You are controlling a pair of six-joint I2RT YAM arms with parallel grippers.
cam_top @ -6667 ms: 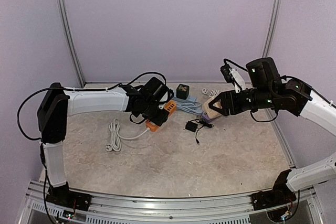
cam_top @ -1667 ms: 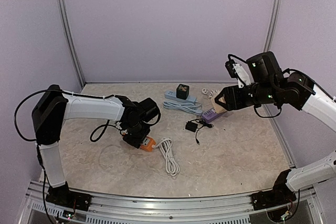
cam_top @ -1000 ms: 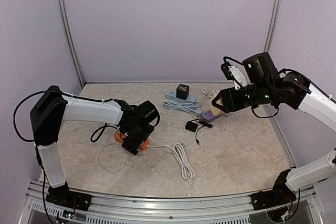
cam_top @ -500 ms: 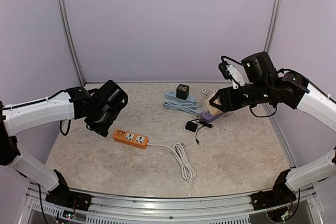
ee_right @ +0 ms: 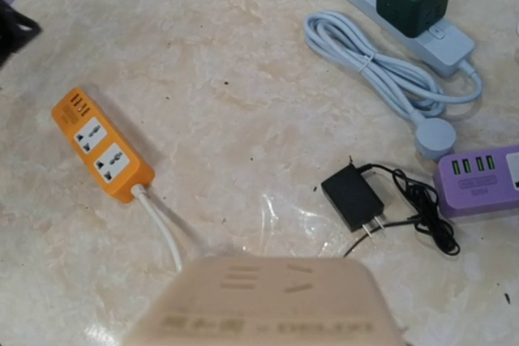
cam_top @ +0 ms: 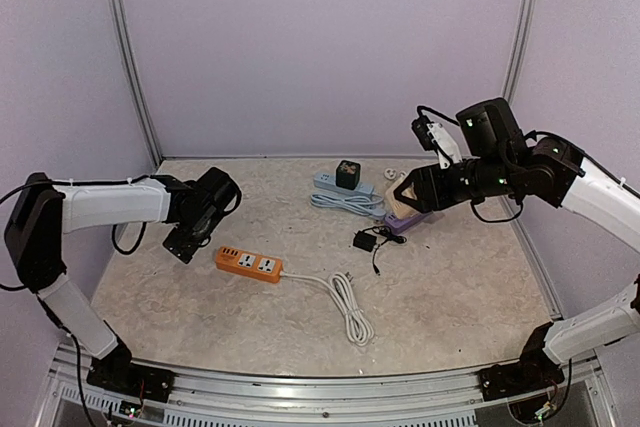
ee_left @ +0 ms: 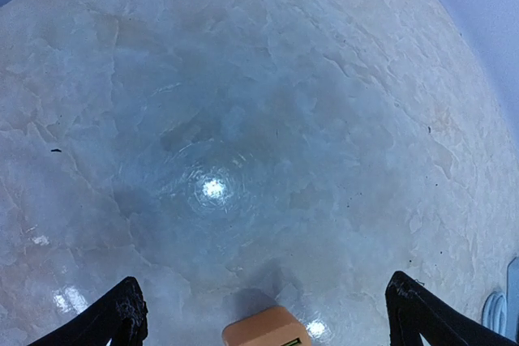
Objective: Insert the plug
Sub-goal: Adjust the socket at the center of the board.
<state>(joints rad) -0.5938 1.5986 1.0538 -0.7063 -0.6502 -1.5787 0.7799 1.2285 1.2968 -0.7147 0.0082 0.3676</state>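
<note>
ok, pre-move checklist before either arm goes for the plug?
1. Orange power strip flat, sockets up, nothing plugged in: ok.
2. Left gripper open, empty, clear of the strip: ok.
3. Right gripper free for a pick: not ok, it holds a beige block.
4. Black charger lying free, prongs visible: ok.
5. Charger cable unsnagged from the purple strip beside it: cannot tell.

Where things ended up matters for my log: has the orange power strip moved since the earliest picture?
Yes. The orange power strip has shifted toward the near left, away from the pale blue power strip at the back.
</note>
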